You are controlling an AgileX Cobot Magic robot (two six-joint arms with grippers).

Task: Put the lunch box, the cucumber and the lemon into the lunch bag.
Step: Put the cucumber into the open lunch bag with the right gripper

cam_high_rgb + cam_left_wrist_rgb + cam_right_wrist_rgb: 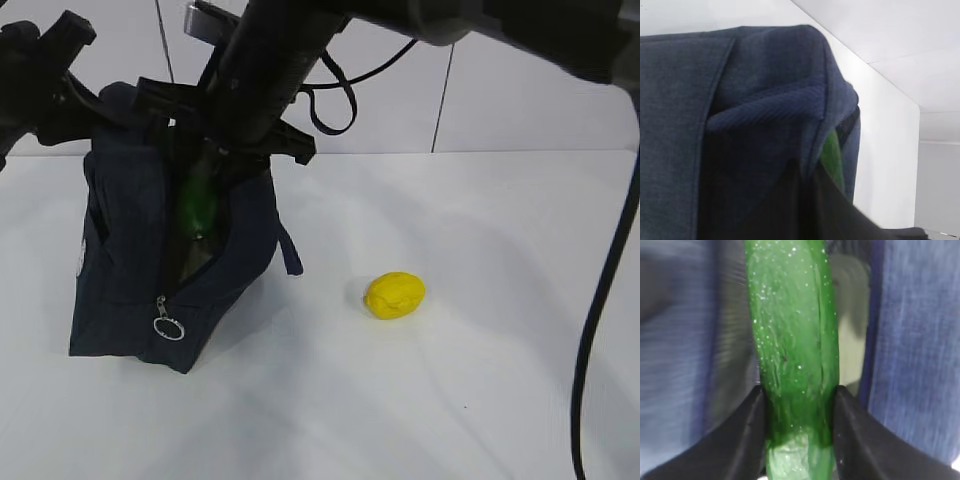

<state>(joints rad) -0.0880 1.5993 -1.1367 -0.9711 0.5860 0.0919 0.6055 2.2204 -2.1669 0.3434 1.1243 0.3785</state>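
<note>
The dark navy lunch bag [125,250] stands upright at the left, its front zipper open. My left gripper [805,172] is shut on a fold of fabric at the bag's top edge [765,105]; in the exterior view it sits at the upper left [60,95]. My right gripper [798,392] reaches down into the bag's mouth, shut on the green cucumber [792,330], which stands upright inside the opening [198,205]. The yellow lemon [395,295] lies on the table right of the bag. I cannot make out the lunch box; only a pale patch [850,335] shows behind the cucumber.
A silver ring pull [168,327] hangs at the bottom of the zipper. The white table [470,400] stretches right of and in front of the lemon. A black cable [600,300] hangs down at the right edge. A loose strap [290,250] dangles on the bag's right side.
</note>
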